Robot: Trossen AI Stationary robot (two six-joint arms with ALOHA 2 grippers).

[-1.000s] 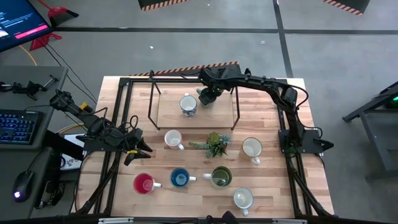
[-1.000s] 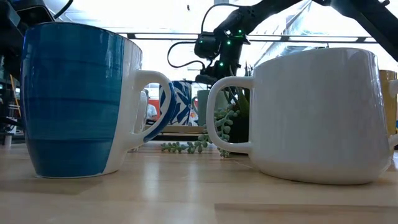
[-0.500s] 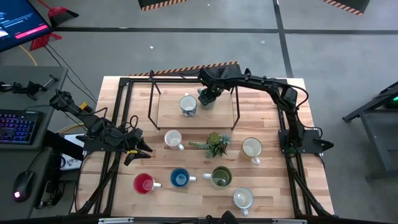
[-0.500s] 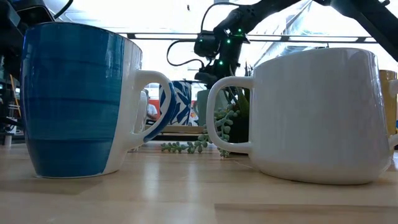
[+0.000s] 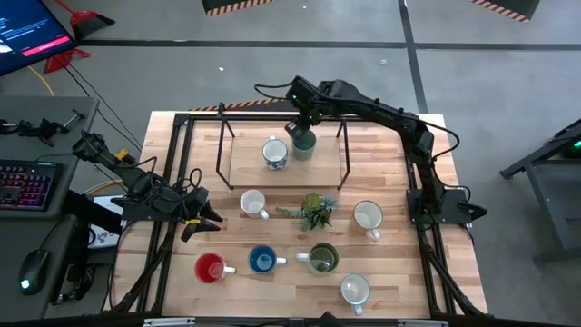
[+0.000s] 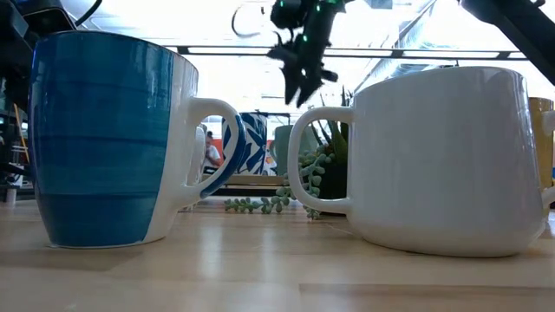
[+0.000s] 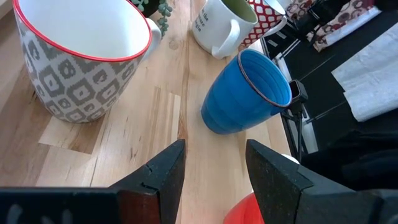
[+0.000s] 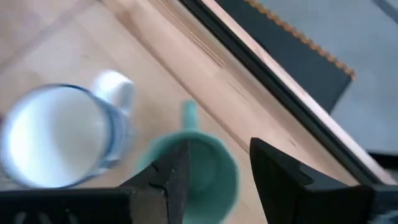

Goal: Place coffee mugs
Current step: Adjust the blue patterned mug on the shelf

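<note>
A: Two mugs on the raised wooden shelf [image 5: 245, 168] now: a blue-patterned mug [image 5: 275, 153] and a teal mug [image 5: 303, 142] just beside it. The rest are on the table [image 5: 399, 282]: cream mug [image 5: 252, 203], red mug [image 5: 210, 267], blue mug [image 5: 262, 261], olive mug [image 5: 322, 258], two white mugs [image 5: 368, 216] and [image 5: 355, 290], all round the small plant [image 5: 315, 211].

B: Right gripper?

A: Right gripper [image 5: 303, 121] is above the teal one, arm stretched from its base at the right edge across the shelf's back. In its wrist view the fingers [image 8: 166, 180] straddle the teal mug's mouth from above, spread apart, nothing pinched. Low view puts it clear above the mug tops.

B: Left?

A: Left gripper [image 5: 201, 221] waits low at the table's left side, fingers parted, empty, near the red mug.

B: Risks?

A: Teal mug is close to the patterned one. I'd judge any sideways drift on the way up could clip its rim or handle and knock it into its neighbour, or off the shelf. The shelf's black frame [image 5: 344, 150] is near the wrist too, so a careless swing could catch it. Next pick sits among crowded mugs and the plant, so a wide approach may bump others.

B: Progress?

A: Looks like two placed, six left.
</note>
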